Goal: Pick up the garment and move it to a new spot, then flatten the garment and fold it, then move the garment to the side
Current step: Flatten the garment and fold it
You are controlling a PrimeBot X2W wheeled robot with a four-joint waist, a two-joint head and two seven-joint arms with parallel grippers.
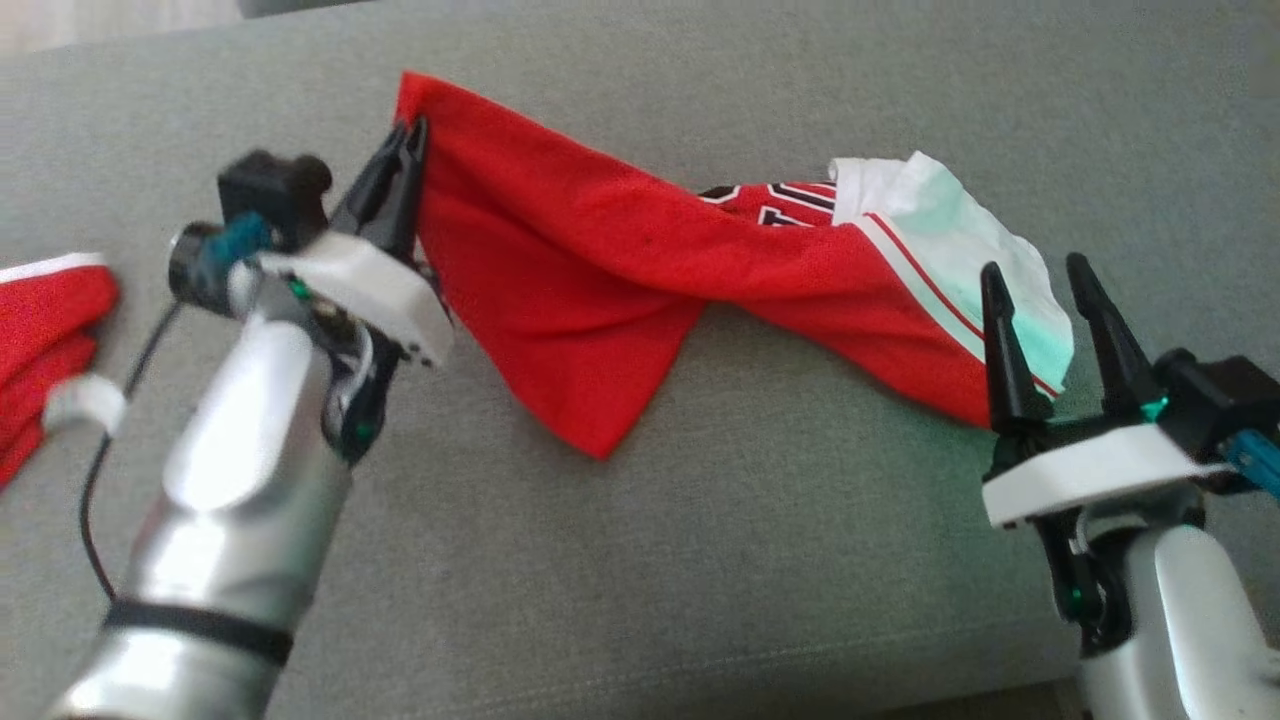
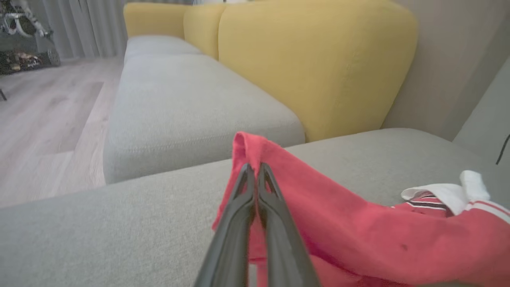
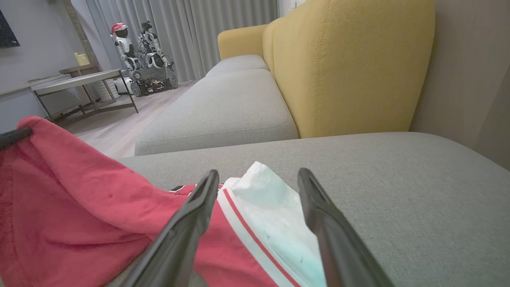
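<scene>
The garment is a red jersey with a white, striped end, stretched across the grey cushion. My left gripper is shut on the garment's upper left corner, which stands pinched up off the cushion; the left wrist view shows the closed fingers with red cloth folded around them. My right gripper is open at the white end, its fingers on either side of that edge. In the right wrist view the white cloth lies between the spread fingers.
Another red garment with white trim lies at the left edge of the cushion, near a black cable. Yellow backrests and a second grey seat lie beyond. A table and a parked robot stand on the wooden floor.
</scene>
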